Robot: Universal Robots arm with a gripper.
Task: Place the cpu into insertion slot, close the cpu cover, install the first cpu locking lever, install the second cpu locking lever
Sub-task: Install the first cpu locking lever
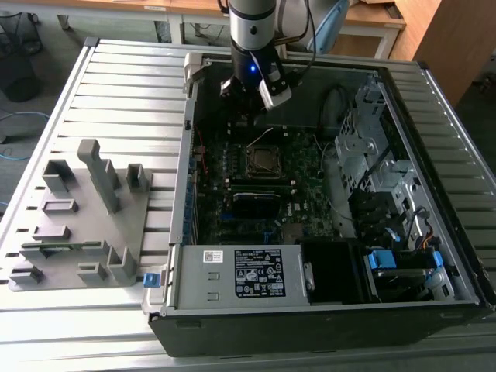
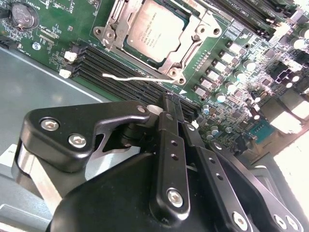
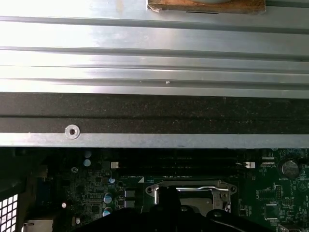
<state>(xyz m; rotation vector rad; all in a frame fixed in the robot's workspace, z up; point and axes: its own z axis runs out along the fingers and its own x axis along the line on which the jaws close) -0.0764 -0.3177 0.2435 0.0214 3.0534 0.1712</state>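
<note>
Open computer case point(image 1: 310, 329) on slatted table point(image 1: 124, 85), grey fixture block point(image 1: 85, 232) beside it

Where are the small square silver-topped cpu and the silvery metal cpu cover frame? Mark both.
cpu point(image 2: 154, 29): second wrist view, middle of its metal top.
cpu cover point(image 2: 190, 48): second wrist view, frame edge beside the cpu.

The exterior view shows one open computer case point(image 1: 310, 325), one motherboard point(image 1: 306, 186), one power supply point(image 1: 240, 273), one grey fixture tray point(image 1: 77, 225) at the exterior view's left, one table point(image 1: 124, 85) and one robot arm point(image 1: 252, 31) with one claw point(image 1: 246, 108). The second wrist view shows one cpu point(image 2: 154, 29), one cpu cover point(image 2: 193, 36) and one coin cell battery point(image 2: 24, 15).
</note>
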